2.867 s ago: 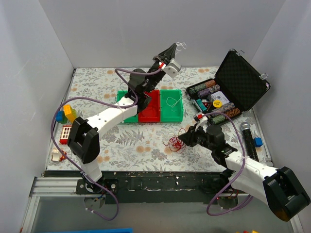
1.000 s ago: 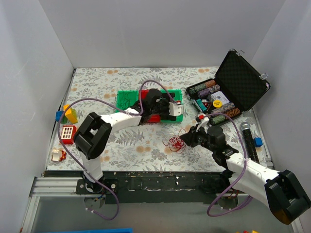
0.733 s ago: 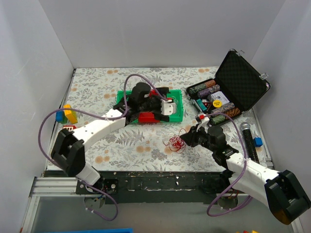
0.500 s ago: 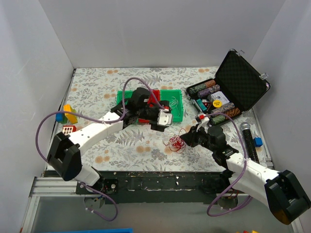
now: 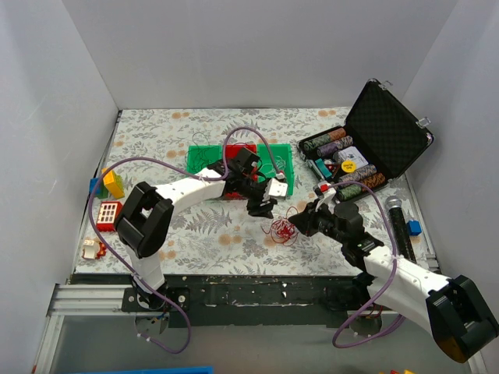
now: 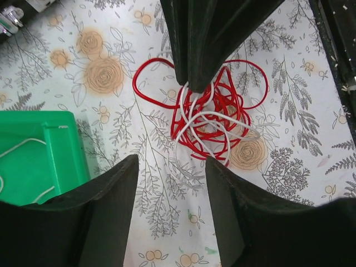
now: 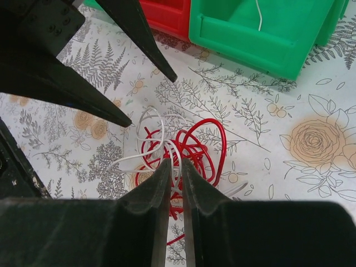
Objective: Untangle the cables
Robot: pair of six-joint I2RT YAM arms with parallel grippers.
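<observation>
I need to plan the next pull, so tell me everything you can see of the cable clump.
The cables form one loose clump of thin, glossy red loops with a few white strands wound through; no black wire shows. It is held partly up off the flower-patterned table cover, apart from the green bin. The right tool is closed on strands at the clump's edge. The left tool, open, points at it without touching.

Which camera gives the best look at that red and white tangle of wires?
The left wrist view: the tangle sits mid-frame, red and white loops distinct, only its top under the right gripper. The right wrist view hides part behind that same gripper; the top view shows just a tiny red scribble.
</observation>
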